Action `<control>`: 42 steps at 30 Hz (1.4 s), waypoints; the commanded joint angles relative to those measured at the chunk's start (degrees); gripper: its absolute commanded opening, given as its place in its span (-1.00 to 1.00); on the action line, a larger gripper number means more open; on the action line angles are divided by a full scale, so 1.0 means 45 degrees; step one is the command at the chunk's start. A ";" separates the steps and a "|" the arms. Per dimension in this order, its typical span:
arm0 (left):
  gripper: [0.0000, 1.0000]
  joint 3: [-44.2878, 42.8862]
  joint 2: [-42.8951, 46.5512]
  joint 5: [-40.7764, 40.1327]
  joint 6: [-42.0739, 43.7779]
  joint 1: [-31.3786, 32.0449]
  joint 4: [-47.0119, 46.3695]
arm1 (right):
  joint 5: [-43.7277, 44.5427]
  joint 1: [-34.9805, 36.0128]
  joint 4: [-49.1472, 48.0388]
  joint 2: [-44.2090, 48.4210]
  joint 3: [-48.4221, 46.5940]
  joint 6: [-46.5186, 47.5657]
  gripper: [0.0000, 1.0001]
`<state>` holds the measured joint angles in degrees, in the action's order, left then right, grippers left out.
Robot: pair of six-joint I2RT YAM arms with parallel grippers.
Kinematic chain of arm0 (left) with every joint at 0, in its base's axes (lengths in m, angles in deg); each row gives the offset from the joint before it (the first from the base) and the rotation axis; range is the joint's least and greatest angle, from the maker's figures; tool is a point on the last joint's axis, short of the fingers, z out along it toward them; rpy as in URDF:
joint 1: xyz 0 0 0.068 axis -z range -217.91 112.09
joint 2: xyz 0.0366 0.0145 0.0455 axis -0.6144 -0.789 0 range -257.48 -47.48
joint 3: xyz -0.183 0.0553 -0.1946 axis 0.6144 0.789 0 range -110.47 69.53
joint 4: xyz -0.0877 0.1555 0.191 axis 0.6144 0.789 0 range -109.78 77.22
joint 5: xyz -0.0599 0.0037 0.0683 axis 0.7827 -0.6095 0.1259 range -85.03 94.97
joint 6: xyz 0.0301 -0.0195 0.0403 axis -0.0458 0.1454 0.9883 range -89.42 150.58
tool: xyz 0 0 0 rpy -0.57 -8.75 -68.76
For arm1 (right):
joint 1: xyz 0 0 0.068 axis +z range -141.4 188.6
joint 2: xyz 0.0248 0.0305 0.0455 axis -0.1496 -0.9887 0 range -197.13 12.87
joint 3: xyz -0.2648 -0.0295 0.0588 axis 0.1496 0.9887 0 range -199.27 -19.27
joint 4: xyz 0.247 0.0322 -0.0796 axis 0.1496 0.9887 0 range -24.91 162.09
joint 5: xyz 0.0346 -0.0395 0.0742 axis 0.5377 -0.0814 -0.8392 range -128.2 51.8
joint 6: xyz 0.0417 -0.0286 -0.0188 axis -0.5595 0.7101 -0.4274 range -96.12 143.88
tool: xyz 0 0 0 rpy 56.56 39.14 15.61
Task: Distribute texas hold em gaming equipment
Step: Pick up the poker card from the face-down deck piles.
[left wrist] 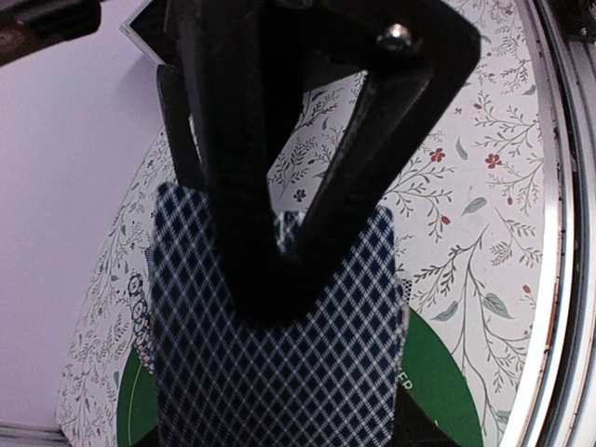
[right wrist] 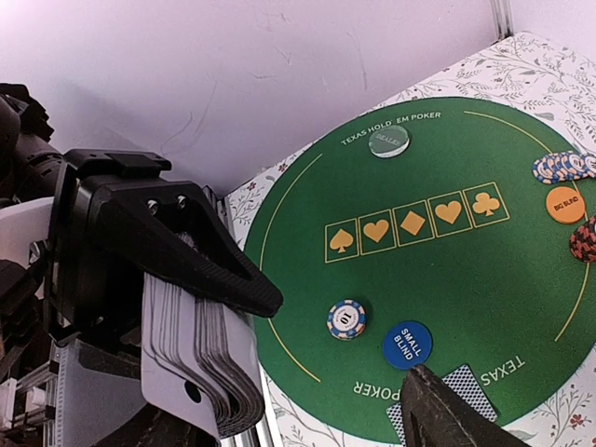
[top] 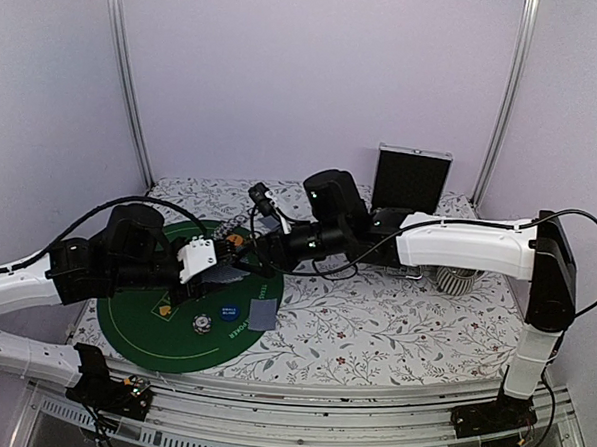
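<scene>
Left gripper (left wrist: 272,303) clamps a deck (left wrist: 279,382). Right gripper (top: 235,243) hovers just beside it, its spread unclear. Near its finger (right wrist: 438,417) lie flat cards (right wrist: 470,384), a blue disc (right wrist: 407,345) and a chip (right wrist: 345,318).

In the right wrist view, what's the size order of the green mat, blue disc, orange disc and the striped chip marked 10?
1. green mat, by far.
2. blue disc, though it sits nearer the camera.
3. orange disc and striped chip look alike; unranked.
</scene>
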<state>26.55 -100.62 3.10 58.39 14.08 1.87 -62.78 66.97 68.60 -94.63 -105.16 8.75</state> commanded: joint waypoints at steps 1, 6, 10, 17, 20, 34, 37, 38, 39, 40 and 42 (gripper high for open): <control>-0.05 0.0077 0.0082 -0.0069 -0.0058 -0.0102 -0.0592 | -0.0874 -0.0100 0.0451 0.0486 -0.0350 0.0282 0.43; -0.05 0.0122 -0.0001 -0.0290 0.0020 -0.0109 -0.0671 | -0.1789 -0.0100 0.0281 0.0461 -0.0669 0.0466 0.23; -0.06 0.0156 -0.0177 -0.0256 -0.0004 -0.0197 -0.0729 | -0.1812 -0.0100 0.0336 0.0584 -0.0680 0.0603 0.08; -0.06 0.0178 -0.0398 -0.0170 -0.0055 -0.0262 -0.0744 | -0.1426 -0.0105 0.0772 0.0918 -0.0558 0.0871 -0.55; -0.06 0.0323 -0.0257 -0.0095 -0.0086 -0.0278 -0.0838 | -0.1125 -0.0101 0.0992 0.1032 -0.0582 0.0898 -0.69; -0.06 0.0489 -0.0100 -0.0030 -0.0231 -0.0310 -0.1022 | -0.2421 -0.0471 0.1206 0.1739 -0.0394 0.0625 -0.96; -0.06 0.0451 -0.0114 -0.0027 -0.0273 -0.0342 -0.1034 | -0.3178 -0.0784 0.0372 0.2101 0.0032 0.0202 -0.96; -0.06 0.0440 -0.0105 -0.0043 -0.0296 -0.0325 -0.1058 | -0.3357 -0.0866 0.0114 0.2184 0.0159 -0.0032 -0.96; -0.06 0.0437 -0.0104 -0.0077 -0.0316 -0.0344 -0.1087 | -0.3465 -0.0930 -0.0082 0.2238 0.0253 -0.0208 -0.96; -0.06 0.0438 -0.0104 -0.0105 -0.0335 -0.0352 -0.1108 | -0.3525 -0.1000 -0.0248 0.2284 0.0323 -0.0327 -0.96; -0.05 0.0431 -0.0079 -0.0158 -0.0375 -0.0364 -0.1170 | -0.3520 -0.1095 -0.0334 0.2226 0.0377 -0.0570 -0.97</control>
<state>28.26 -101.50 2.77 57.67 13.29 -1.08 -75.65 63.10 71.09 -86.39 -104.57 9.31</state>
